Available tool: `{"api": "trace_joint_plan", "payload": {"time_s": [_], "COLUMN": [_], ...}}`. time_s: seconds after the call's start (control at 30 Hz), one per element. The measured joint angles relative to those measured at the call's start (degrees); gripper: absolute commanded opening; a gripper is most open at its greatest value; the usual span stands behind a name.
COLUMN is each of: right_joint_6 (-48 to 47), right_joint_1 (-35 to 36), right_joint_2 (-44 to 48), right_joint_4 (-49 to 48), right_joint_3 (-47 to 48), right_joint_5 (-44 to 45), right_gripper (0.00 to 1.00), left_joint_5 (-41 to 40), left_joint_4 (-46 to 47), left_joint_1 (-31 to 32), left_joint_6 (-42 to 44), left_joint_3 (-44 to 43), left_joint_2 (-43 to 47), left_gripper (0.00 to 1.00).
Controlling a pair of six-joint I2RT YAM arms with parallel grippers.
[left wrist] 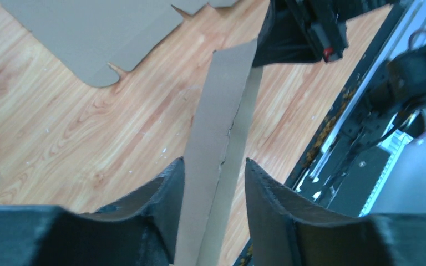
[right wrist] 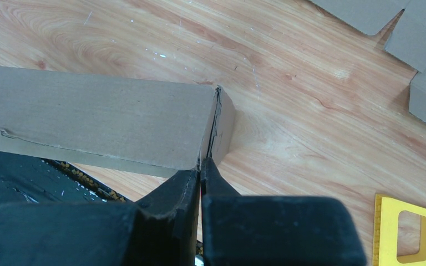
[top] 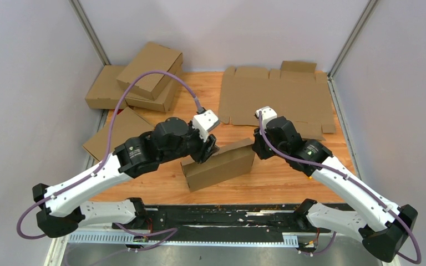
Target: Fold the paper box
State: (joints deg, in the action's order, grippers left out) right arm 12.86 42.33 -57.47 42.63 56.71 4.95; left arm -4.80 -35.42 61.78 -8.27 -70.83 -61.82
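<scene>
We see the paper box (top: 222, 166) in the middle of the wooden worktop (top: 280, 178). It sits between the two arms, with one long brown side facing the near edge.

The left hand (left wrist: 213, 169) is at the middle of the box, over its top edge. This hand is open. In the left wrist view a thin strip of the box runs up between the two black fingers (left wrist: 166, 185). Neither finger is against the cardboard. One has a small gap, and we can see the worktop through it.

The right hand (right wrist: 201, 166) is at the right end of the box. Its fingers are closed tight together. Their tips sit at the top corner of the box, where the long side meets the short end. We cannot tell if any cardboard is pinched between them.

A big flat cardboard sheet (top: 277, 100) lies at the far right of the worktop. Some folded boxes (top: 147, 75) are piled at the far left. A yellow flat thing (right wrist: 410, 233) with a hole in it lies near the right hand.
</scene>
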Motion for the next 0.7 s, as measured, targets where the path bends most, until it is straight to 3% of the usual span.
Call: {"api": "trace_joint_plan", "payload": {"time_s": [0.1,0.2,0.43,0.53,0.6,0.7], "right_joint_6": [0.0,0.0,0.2,0.1,0.2,0.4], "right_joint_1": [0.0,0.0,0.0,0.2,0.2,0.3], "right_joint_2": [0.2,0.8,1.6,1.6,1.6,1.6], "right_joint_4": [0.0,0.0,0.6,0.7,0.8,0.8], "right_joint_3": [-0.2,-0.5,-0.9,-0.9,-0.9,-0.9], "right_joint_5": [0.0,-0.1,-0.5,-0.4,-0.5,-0.6], "right_gripper": [0.02,0.02,0.02,0.03,0.08,0.25], "left_joint_5": [-0.9,-2.1,-2.2,-1.4,-1.2,-1.3], "left_joint_4": [1.3,2.1,5.8,12.2,17.3,21.8], "left_joint_1": [-0.1,-0.3,-0.4,-0.7,-0.8,-0.7], "left_joint_6": [-1.2,-2.3,-5.8,-8.1,-9.7,-11.3], "left_joint_3": [0.1,1.3,12.5,19.4,24.0,29.0], "left_joint_2": [1.3,0.9,1.4,4.6,8.5,12.9], "left_gripper": [0.23,0.12,0.04,0.03,0.01,0.01]}}
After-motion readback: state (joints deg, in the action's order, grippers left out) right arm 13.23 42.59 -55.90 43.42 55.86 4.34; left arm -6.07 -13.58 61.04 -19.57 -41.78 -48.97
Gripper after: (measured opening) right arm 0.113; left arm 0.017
